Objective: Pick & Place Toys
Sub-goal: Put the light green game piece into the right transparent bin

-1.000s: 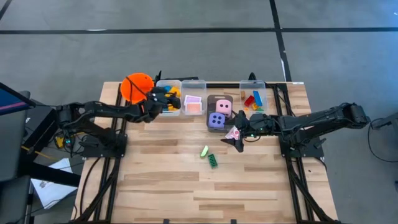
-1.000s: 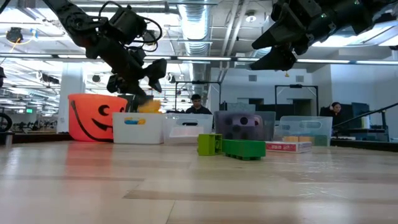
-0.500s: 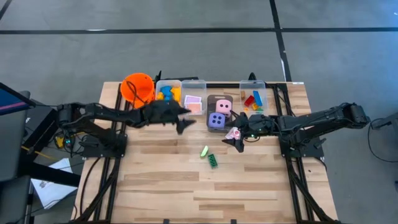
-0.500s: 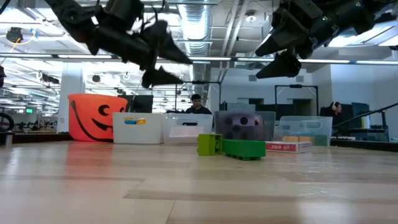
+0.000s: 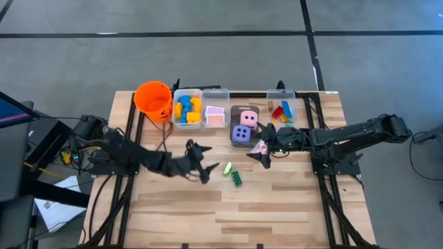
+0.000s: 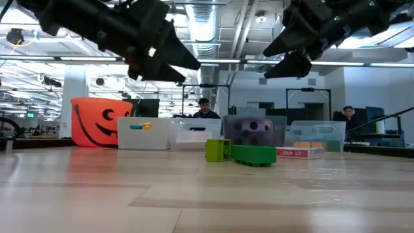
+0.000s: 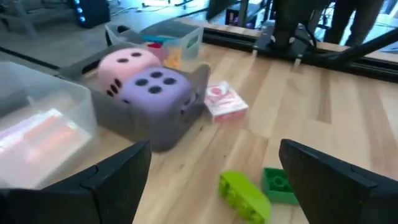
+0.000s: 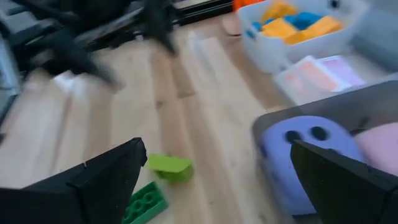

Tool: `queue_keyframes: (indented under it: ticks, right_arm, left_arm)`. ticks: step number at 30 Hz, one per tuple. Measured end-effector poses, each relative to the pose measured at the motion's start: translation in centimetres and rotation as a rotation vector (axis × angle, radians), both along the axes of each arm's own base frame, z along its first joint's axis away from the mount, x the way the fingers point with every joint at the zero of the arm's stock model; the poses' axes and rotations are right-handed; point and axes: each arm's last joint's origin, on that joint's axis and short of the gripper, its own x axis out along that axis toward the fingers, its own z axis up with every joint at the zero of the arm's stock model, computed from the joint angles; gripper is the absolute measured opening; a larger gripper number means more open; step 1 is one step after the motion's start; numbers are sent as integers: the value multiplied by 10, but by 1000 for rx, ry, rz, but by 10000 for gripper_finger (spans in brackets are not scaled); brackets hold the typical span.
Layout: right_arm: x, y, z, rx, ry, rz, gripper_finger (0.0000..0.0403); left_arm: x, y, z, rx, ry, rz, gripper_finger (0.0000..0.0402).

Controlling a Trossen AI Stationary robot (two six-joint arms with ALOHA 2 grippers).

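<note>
A light-green block (image 5: 227, 167) and a dark-green block (image 5: 237, 178) lie flat on the table's middle; both also show in the left wrist view (image 7: 244, 193) (image 7: 278, 183). A pink-and-white card pack (image 5: 259, 147) lies on the table by the dice bin. My left gripper (image 5: 200, 163) hangs open and empty above the table, just left of the green blocks. My right gripper (image 5: 263, 151) hangs open and empty above the card pack. The purple die (image 7: 155, 93) and the pink die (image 7: 127, 65) sit in a grey bin.
Along the far edge stand an orange bucket (image 5: 153, 98), a clear bin of blue and yellow blocks (image 5: 187, 107), a clear bin of pink cards (image 5: 216, 115), the grey dice bin (image 5: 243, 124) and a clear bin of mixed blocks (image 5: 282, 109). Bare wood lies toward the near edge.
My left gripper has left the bin of blue and yellow blocks and swung toward the table's near edge and right, ending beside the green blocks, its fingers now pointing toward the right edge. My right gripper has kept still.
</note>
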Motion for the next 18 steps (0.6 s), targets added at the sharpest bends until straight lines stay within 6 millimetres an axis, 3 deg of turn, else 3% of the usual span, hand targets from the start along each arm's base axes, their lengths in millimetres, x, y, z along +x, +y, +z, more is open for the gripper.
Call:
queue_keyframes:
  ticks: [5, 9, 13, 18]
  right_arm:
    - [-1, -3, 0, -42, 3, -81, 400]
    - [-1, -3, -1, -39, 16, -84, 400]
    - [-2, -3, -3, -38, 35, -86, 400]
    - [-3, -3, -4, -39, 42, -85, 400]
  left_arm:
    - [25, -26, -20, 23, 41, 11, 347]
    - [45, -35, -35, 36, 74, 7, 347]
    - [54, -38, -44, 38, 93, 7, 347]
    - [50, -40, -47, 11, 121, 20, 347]
